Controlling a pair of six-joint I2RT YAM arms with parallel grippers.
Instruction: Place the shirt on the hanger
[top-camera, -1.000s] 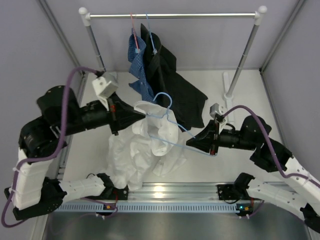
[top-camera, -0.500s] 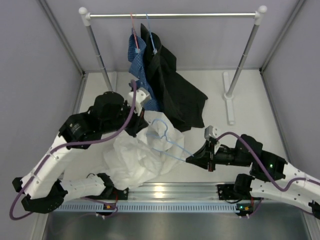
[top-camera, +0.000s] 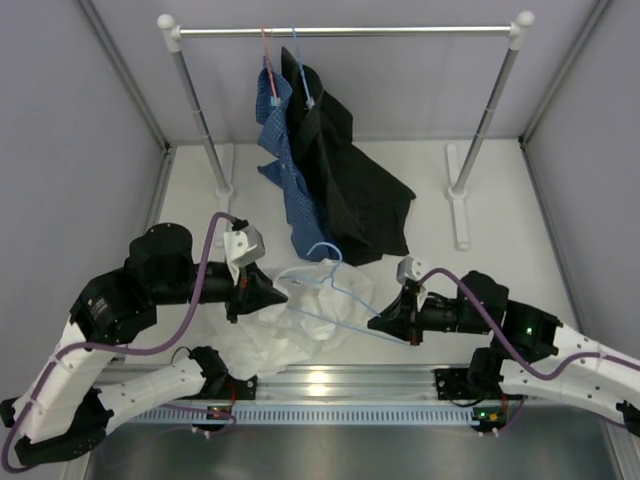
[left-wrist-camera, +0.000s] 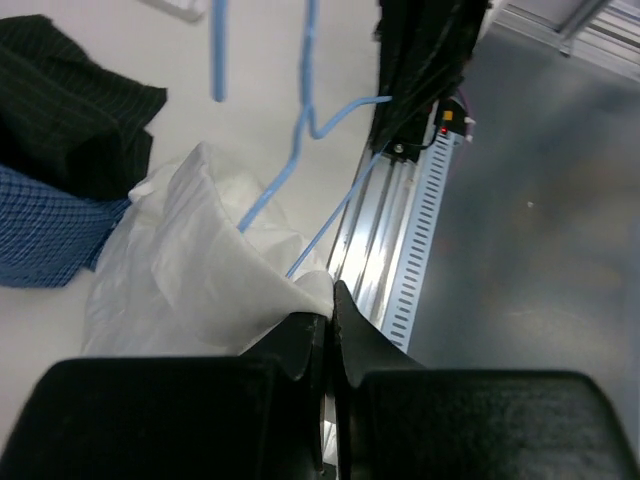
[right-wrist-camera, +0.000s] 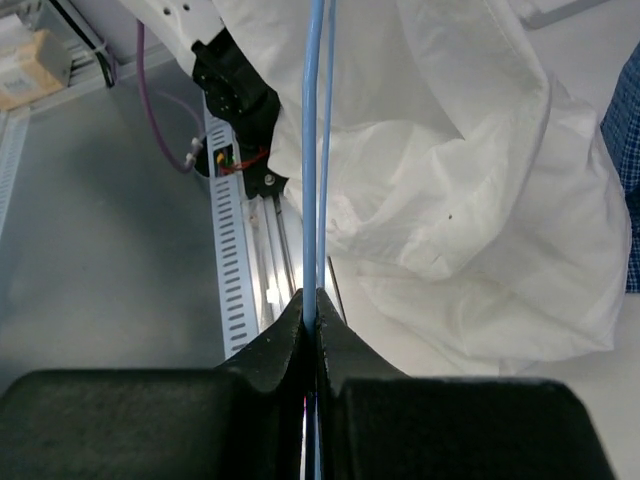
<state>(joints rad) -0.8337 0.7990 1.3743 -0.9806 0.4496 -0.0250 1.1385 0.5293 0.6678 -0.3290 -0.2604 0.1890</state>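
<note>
left gripper (left-wrist-camera: 328, 300) pinches shirt (left-wrist-camera: 190, 260) | right gripper (right-wrist-camera: 311, 300) clamps hanger (right-wrist-camera: 315, 150) | black shirt (top-camera: 350, 190) just beyond

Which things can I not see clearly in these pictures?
Right wrist: the far end of the hanger, cut off by the top edge beyond the right gripper.
Left wrist: the hanger's hook, cut off by the top edge.
Top external: the hanger's left end, covered by folds of the shirt.
All views: the shirt's collar, lost in folds.
</note>
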